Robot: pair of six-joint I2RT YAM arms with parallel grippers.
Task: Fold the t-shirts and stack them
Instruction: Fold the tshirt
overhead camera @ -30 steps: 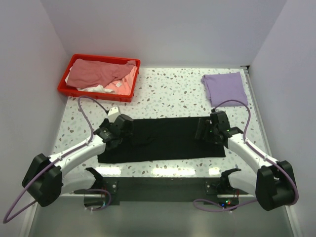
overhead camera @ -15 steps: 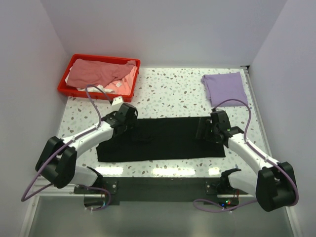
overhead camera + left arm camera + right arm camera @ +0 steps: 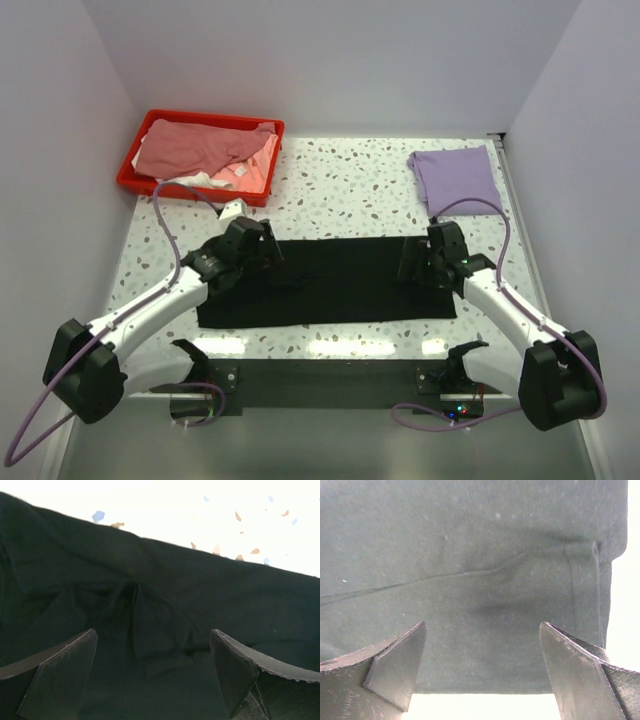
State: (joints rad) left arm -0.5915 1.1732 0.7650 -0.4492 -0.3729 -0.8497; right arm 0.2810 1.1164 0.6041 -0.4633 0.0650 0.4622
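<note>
A black t-shirt (image 3: 335, 285) lies as a flat folded strip across the middle of the table. My left gripper (image 3: 272, 255) hovers open over its left part, above a small rumple (image 3: 150, 630) in the cloth, holding nothing. Over the shirt's right end my right gripper (image 3: 408, 262) stands open too, close above the hem (image 3: 585, 595), with nothing between its fingers (image 3: 395, 665). A folded light purple t-shirt (image 3: 456, 178) rests at the far right. Dusty pink and white shirts (image 3: 205, 152) are heaped in the bin.
A red plastic bin (image 3: 139, 181) stands at the far left corner of the speckled table (image 3: 340, 190). White walls close in on the left, the back and the right. Purple cables loop off both arms.
My left gripper has opened and let go of the black shirt, then risen a little over the shirt's left part. The right arm has stayed put.
</note>
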